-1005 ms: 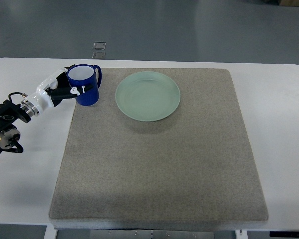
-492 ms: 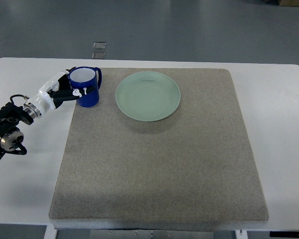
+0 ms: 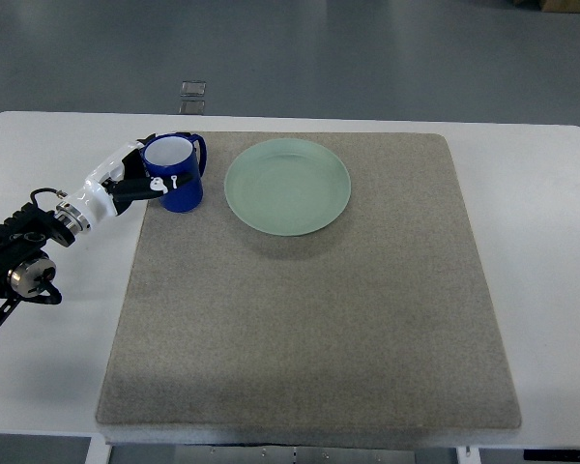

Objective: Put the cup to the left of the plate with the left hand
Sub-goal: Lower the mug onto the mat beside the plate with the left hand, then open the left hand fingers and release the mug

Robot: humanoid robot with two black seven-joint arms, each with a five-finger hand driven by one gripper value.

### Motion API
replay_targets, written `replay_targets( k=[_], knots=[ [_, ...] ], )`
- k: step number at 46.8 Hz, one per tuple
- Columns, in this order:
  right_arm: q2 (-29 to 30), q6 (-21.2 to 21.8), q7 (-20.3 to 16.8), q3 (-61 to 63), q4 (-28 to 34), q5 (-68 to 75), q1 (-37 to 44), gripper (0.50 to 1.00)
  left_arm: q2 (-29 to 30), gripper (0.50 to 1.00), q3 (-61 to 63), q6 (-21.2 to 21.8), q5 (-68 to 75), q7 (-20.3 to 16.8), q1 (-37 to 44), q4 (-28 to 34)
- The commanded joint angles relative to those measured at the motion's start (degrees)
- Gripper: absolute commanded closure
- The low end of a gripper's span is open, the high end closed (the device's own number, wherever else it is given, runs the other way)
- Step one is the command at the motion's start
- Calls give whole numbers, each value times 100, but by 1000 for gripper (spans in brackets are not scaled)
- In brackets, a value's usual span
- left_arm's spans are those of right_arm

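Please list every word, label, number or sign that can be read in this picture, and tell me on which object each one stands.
No readable text shows anywhere.
Blue cup, held by the left hand: no print visible.
Green plate: plain.
Grey mat and white table: unmarked.
Small clear object on the floor beyond the table: too small to tell whether it carries any marking.

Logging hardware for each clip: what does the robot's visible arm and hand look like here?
Only the left arm shows. The left hand has a white shell over the back and black fingers with small white tips. Behind a silvery wrist ring, the forearm is black exposed machinery with a round metallic joint and a thin dark cable looping above it. No markings are legible.
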Motion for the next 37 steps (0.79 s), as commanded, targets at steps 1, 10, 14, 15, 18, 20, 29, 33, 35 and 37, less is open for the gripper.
replay_targets(
  k=[1,10,14,15,18,20,29,33,35,37],
  knots=[
    [0,0,0,0,-2,0,0,568,-9,613,1,0,1,0,56,-8],
    [0,0,0,0,-2,0,0,568,-9,568,-16,0,-8,0,65,-35],
    [0,0,0,0,-2,0,0,568,-9,559,-60,-18,-8,0,74,-61],
    [0,0,0,0,7,0,0,568,-9,555,-69,-18,-8,0,74,-61],
    [0,0,0,0,7,0,0,568,-9,549,-78,-35,-16,0,65,-61],
    [0,0,0,0,7,0,0,568,0,544,-87,-44,-16,0,65,-70],
    [0,0,0,0,7,0,0,568,106,542,-315,-88,-16,0,65,-245],
    [0,0,0,0,-2,0,0,568,132,538,-385,-97,-16,0,57,-272],
    [0,0,0,0,7,0,0,568,193,536,-438,-97,-16,0,57,-333],
    [0,0,0,0,7,0,0,568,272,536,-482,-97,-16,0,57,-430]
  ],
)
